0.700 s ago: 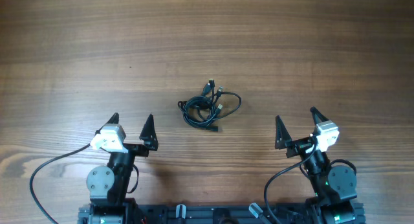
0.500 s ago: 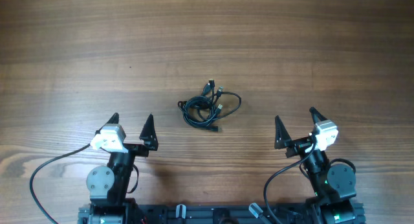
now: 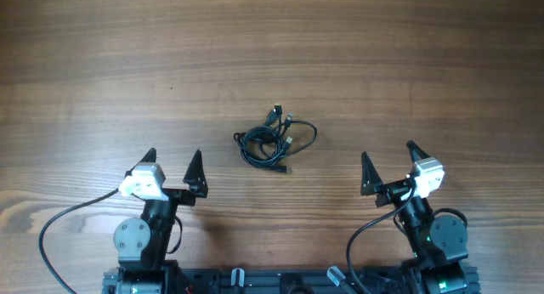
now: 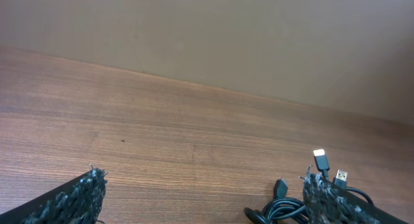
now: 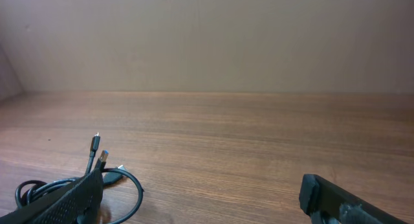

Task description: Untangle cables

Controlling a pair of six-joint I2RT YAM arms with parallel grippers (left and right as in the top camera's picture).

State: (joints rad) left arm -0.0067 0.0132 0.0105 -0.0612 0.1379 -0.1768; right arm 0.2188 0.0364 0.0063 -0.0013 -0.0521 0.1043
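Cables [image 3: 274, 138], tangled; strands indistinguishable overhead.

The right gripper [image 5: 200, 182] stands wide open, its 2 dark fingers [image 5: 336, 198] raised over the brown wooden table [image 5: 259, 133]. A bundle of thin black cables [image 5: 111, 177] lies in loose loops, partly hidden behind the left finger. Its small plug ends point toward the table's far edge.
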